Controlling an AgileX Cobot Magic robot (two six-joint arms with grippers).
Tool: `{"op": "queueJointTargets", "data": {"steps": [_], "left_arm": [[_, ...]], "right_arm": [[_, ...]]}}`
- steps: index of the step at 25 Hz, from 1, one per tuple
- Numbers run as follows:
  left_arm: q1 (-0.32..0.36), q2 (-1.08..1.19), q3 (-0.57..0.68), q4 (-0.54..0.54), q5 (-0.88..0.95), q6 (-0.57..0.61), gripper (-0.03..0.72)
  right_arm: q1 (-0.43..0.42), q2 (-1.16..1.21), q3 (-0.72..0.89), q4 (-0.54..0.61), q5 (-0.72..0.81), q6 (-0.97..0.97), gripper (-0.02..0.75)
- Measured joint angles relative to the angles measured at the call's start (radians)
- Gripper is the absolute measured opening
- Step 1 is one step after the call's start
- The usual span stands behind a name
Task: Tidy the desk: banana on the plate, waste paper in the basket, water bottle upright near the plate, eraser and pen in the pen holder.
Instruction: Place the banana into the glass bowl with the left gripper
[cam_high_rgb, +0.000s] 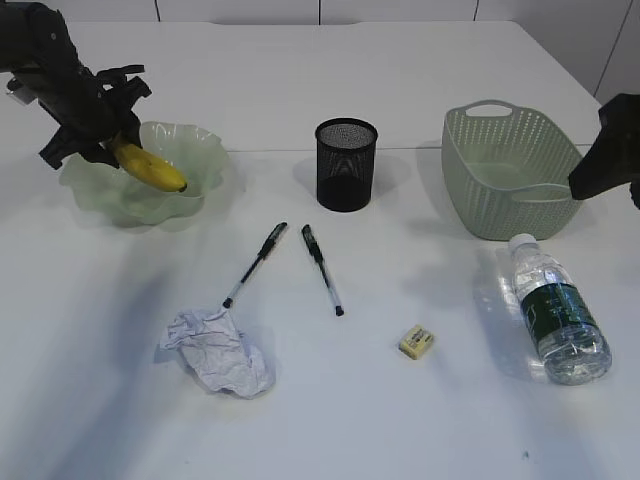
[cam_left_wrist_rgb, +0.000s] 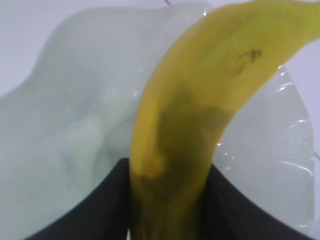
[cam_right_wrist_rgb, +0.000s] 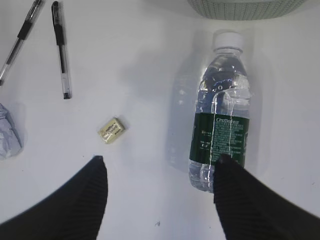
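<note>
Left gripper (cam_left_wrist_rgb: 167, 220) clamped on the banana (cam_left_wrist_rgb: 200, 115), held over the green plate (cam_high_rgb: 195, 150) at the desk's (cam_high_rgb: 400, 80) left edge. Right gripper (cam_right_wrist_rgb: 160, 190) with jaws apart, hanging above bare desk beside the lying bottle (cam_right_wrist_rgb: 222, 110); label brand name clear enough to read. Wide free room in front, between paper ball (cam_high_rgb: 220, 350), two pens (cam_high_rgb: 322, 268), eraser (cam_high_rgb: 416, 342). Behind: pen holder (cam_high_rgb: 346, 165), basket (cam_high_rgb: 510, 180).

The plate (cam_high_rgb: 205, 150) looks like shiny see-through glass, maybe plastic. The waste paper (cam_high_rgb: 220, 352) is crinkly. The pen holder (cam_high_rgb: 346, 165) is black mesh.
</note>
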Motion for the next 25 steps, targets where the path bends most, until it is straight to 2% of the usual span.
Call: {"op": "queueJointTargets", "data": {"steps": [9,16,25], "left_arm": [[0.0,0.001,0.0,0.0,-0.006,0.001,0.283],[0.0,0.001,0.0,0.0,-0.003,0.003,0.417],[0.0,-0.016,-0.01,0.002,0.052,0.028,0.437]], "right_arm": [[0.0,0.0,0.0,0.0,0.002,0.0,0.495],[0.0,0.0,0.0,0.0,0.002,0.0,0.495],[0.0,0.0,0.0,0.0,0.002,0.0,0.495]]}}
